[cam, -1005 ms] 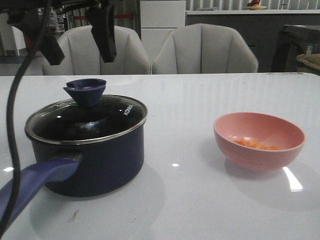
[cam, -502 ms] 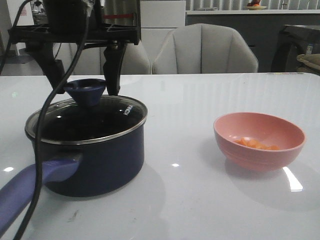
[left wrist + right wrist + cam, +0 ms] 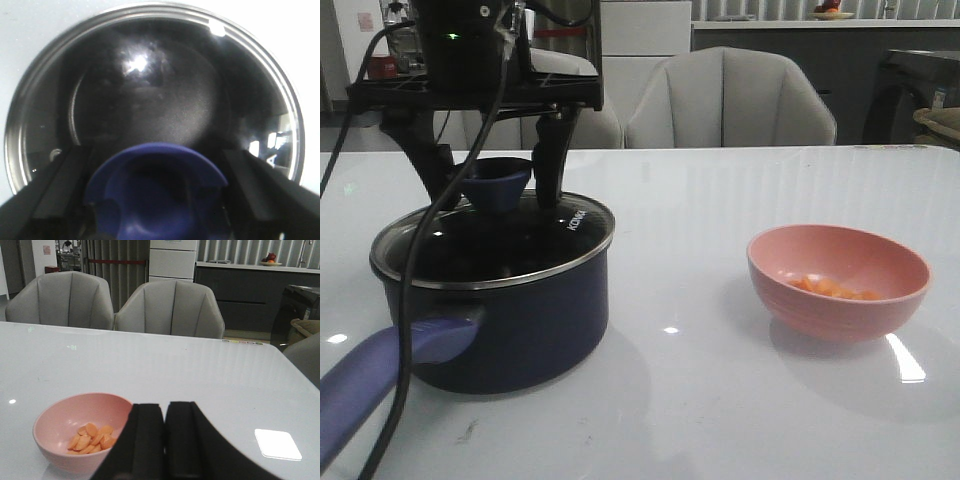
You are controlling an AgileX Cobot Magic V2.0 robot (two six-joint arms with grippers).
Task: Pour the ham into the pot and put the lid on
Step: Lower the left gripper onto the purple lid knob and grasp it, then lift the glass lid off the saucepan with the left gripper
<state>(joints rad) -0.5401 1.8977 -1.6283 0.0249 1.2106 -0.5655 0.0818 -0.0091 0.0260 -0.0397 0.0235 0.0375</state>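
Note:
The navy pot (image 3: 510, 320) stands at the left with its purple-blue handle (image 3: 380, 375) toward the front. The glass lid (image 3: 560, 235) with KONKA lettering sits on it. My left gripper (image 3: 495, 175) is open, its fingers on either side of the lid's blue knob (image 3: 496, 185) without closing on it; the knob is low in the left wrist view (image 3: 157, 192). The ham (image 3: 832, 288) lies in the pink bowl (image 3: 838, 282) at the right, also in the right wrist view (image 3: 90, 437). My right gripper (image 3: 165, 440) is shut and empty, in front of the bowl (image 3: 55, 432) and to its right.
Two grey chairs (image 3: 730, 100) stand behind the table's far edge. A black cable (image 3: 415, 300) hangs from the left arm in front of the pot. The white table (image 3: 700, 400) shows bright light reflections.
My left gripper has come down from above and behind the pot until its open fingers straddle the lid's knob. The pot, lid and bowl have not moved.

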